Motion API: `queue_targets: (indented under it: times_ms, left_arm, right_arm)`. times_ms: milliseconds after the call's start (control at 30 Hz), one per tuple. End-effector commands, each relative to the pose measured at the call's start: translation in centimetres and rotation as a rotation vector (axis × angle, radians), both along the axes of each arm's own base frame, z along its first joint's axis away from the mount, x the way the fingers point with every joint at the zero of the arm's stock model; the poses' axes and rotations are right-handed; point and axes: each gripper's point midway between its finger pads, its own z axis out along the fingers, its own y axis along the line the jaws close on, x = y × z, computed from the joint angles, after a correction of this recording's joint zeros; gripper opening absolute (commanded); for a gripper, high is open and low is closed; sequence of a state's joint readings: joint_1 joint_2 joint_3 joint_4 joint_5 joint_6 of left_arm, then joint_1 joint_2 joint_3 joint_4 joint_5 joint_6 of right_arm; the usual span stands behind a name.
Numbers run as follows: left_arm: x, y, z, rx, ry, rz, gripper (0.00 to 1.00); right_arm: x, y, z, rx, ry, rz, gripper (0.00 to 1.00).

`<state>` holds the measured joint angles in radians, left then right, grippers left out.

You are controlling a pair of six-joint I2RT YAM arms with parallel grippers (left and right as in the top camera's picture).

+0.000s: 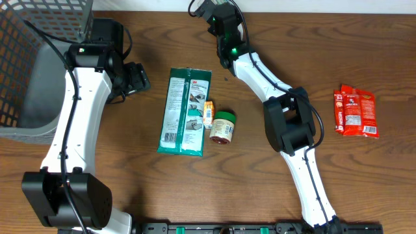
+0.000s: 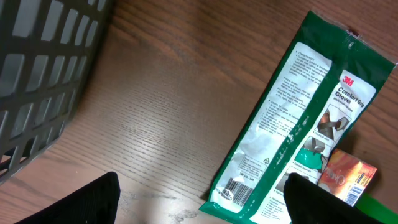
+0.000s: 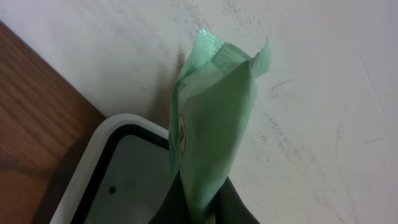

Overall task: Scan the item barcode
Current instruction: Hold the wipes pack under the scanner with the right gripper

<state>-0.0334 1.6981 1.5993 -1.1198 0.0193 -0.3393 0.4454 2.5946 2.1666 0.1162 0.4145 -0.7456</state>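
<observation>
A dark wood-grain table carries a grey mesh basket at its left end. Near the middle lies a green 3M glove pack, flat, with a barcode printed at its lower corner in the left wrist view. A small orange box sits against the pack's right edge, and a green-lidded jar stands just beside the box. Red snack packets lie well apart at the right.

The left gripper hangs between the basket and the glove pack, its fingers spread wide with nothing between them.

The right arm reaches to the far edge of the table. There the right gripper has its fingers pressed together on the lower end of a pale green packet, pinching it upright with the crimped top edge uppermost. The packet is off the table, against a pale speckled background. Behind its lower half shows a white-framed device with a dark face; whether packet and device touch cannot be told
</observation>
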Motion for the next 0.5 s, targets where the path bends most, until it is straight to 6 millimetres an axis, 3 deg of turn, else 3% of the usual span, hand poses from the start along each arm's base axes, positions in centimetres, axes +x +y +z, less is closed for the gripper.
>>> queue_targets:
  times_ms: [0, 200, 300, 467]
  left_arm:
    - [-0.1, 0.4, 0.6, 0.013, -0.014, 0.002, 0.85]
    - [-0.1, 0.4, 0.6, 0.013, -0.013, 0.002, 0.85]
    - [-0.1, 0.4, 0.6, 0.013, -0.014, 0.002, 0.85]
    - [-0.1, 0.4, 0.6, 0.013, -0.014, 0.002, 0.85]
  right_arm:
    - [0.0, 0.9, -0.1, 0.043, 0.005, 0.029, 0.01]
    - [-0.2, 1.6, 0.1, 0.048, -0.004, 0.040, 0.01]
    - [-0.1, 1.8, 1.2, 0.054, -0.040, 0.041, 0.01]
    - [-0.2, 2.2, 3.0, -0.087, -0.112, 0.049, 0.01]
